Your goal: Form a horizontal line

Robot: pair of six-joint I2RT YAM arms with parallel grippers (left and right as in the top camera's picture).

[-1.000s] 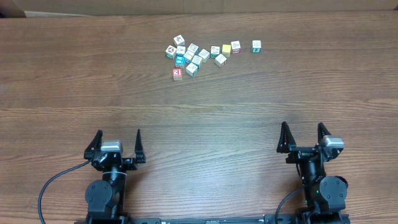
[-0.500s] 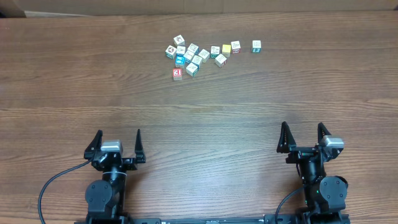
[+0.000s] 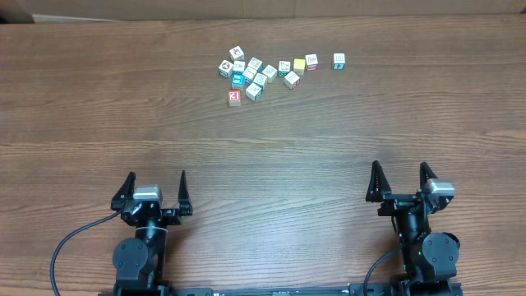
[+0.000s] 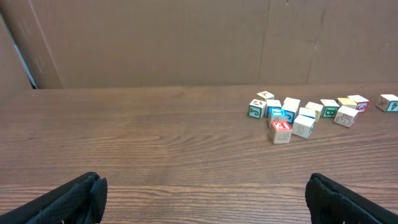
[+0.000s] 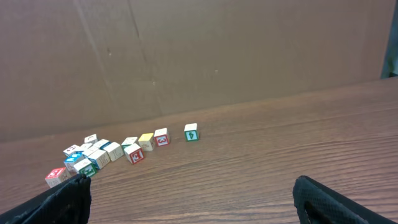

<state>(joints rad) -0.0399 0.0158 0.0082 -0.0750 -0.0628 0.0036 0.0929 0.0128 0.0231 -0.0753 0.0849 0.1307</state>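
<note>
Waiting wide open (holding nothing), left gripper [image 3: 156, 177] and right gripper [image 3: 399, 167] are ready to grab. Picture cubes [image 3: 269, 71] lie far off.

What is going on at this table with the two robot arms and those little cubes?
Nothing is being handled at this moment. The left gripper and the right gripper both sit open at the near side of the table, well apart from everything else. The small picture cubes lie in a loose cluster at the far side, and one lone cube stands off to the cluster's right. No tidy horizontal line has been formed yet.
</note>
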